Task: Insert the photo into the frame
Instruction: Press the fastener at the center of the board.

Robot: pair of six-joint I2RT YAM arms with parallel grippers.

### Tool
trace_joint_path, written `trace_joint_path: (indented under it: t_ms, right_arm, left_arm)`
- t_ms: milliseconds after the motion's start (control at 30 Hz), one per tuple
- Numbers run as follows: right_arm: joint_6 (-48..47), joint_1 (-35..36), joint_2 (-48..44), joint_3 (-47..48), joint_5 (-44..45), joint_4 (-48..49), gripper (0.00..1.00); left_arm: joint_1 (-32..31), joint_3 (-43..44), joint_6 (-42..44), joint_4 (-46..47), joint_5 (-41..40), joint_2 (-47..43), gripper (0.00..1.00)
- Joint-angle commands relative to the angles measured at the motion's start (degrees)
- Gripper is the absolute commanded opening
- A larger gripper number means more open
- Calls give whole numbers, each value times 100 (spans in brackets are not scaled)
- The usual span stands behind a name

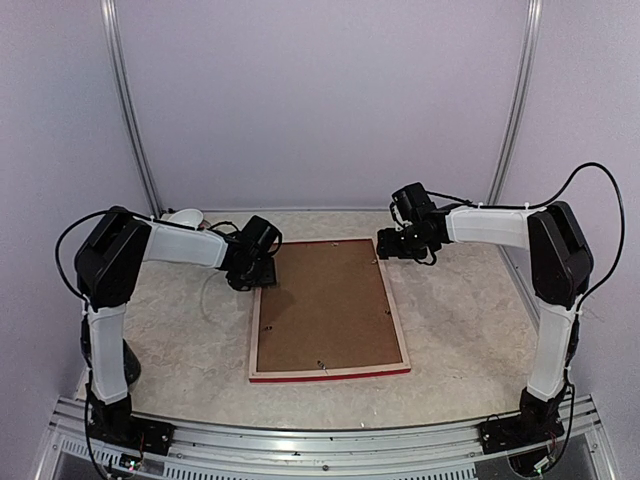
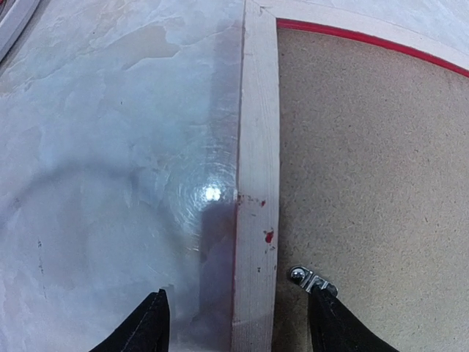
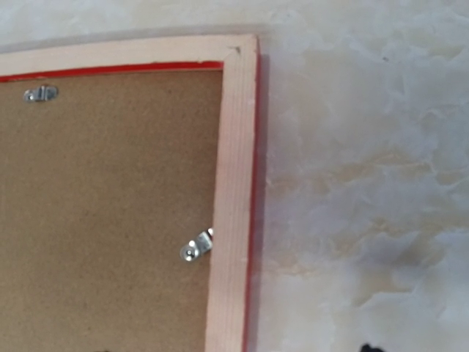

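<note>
Looking down, I see the frame (image 1: 330,373) lying face down near the middle of the tabletop (image 1: 180,335), its pale wood back upward and the brown backing board (image 1: 325,305) sitting inside it. The photo I cannot see in any view; perhaps it lies under the board, but I cannot tell. My left gripper (image 2: 238,312) is open at the far left corner, one finger over the tabletop and the other over the board, with the left rail between them and not clamped. My right gripper (image 1: 385,246) hovers over the far right corner; its fingers are almost outside its own camera, but nothing sits between them, so I judge it open. Several things could go wrong. If one left finger touches the rail first, the frame may slide on the glossy tabletop. My inner finger is just beside a small metal clip (image 2: 311,279) and could catch on it. If the clips do not lock the board, lifting could let it drop out.
</note>
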Motion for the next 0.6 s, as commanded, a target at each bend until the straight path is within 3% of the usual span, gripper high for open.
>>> trace_joint_path:
  t_ms: [0,267,567]
  right_arm:
    - [-1,23,-104,-51,-17,95,73]
    - [-10,19,-116,-62,18,90,72]
    - [-14,28,-150,-60,16,76,72]
  left_arm:
    - [4,-323,-19,-485,-139,-94,64]
    - [55,-116,-53,-379,-135,-509,64]
    - [58,753,135,-633,-203,11,67]
